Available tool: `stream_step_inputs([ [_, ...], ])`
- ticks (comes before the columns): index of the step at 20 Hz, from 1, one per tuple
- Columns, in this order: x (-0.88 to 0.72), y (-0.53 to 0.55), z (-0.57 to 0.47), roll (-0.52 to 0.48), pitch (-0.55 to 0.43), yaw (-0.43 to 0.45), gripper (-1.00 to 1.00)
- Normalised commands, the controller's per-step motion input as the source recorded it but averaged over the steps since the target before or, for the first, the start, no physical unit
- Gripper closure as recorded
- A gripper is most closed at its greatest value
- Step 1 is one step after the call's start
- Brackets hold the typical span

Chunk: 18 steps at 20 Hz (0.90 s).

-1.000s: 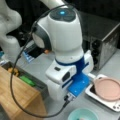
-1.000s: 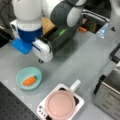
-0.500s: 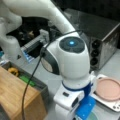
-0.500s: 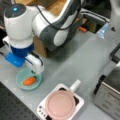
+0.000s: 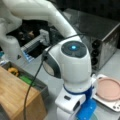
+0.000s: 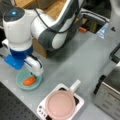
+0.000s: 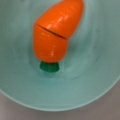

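Note:
An orange toy carrot [image 7: 56, 32] with a green stub end lies in a teal bowl [image 7: 22, 85], filling the wrist view from close above. In a front view the carrot [image 6: 29, 80] rests in the bowl [image 6: 20, 83] on the grey table at the left. My gripper [image 6: 33, 72] hangs straight over the bowl, its white hand reaching down to the rim beside the carrot. The fingers do not show in the wrist view. In a front view the arm's wrist [image 5: 72, 65] fills the middle, with the hand at the bottom edge.
A pink round pan [image 6: 61, 105] sits on a white square base to the bowl's right, also the pan [image 5: 110, 88]. A silver appliance [image 5: 105, 37] stands behind it. A wooden box [image 5: 15, 95] and a tray with small items are beside the arm.
The arm has swung across and come down over the teal bowl; the wrist now sits just above the carrot.

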Motion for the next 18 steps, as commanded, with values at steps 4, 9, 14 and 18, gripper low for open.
stream_step_inputs([
  [4,0.15,0.02,-0.04,-0.004,0.073,0.044,-1.0],
  [9,0.18,0.0,-0.08,-0.006,0.07,0.057,-1.0],
  [14,0.21,0.0,-0.14,-0.001,0.038,0.053,-1.0],
  [18,0.2,0.01,-0.16,0.012,0.014,0.036,-1.0],
])
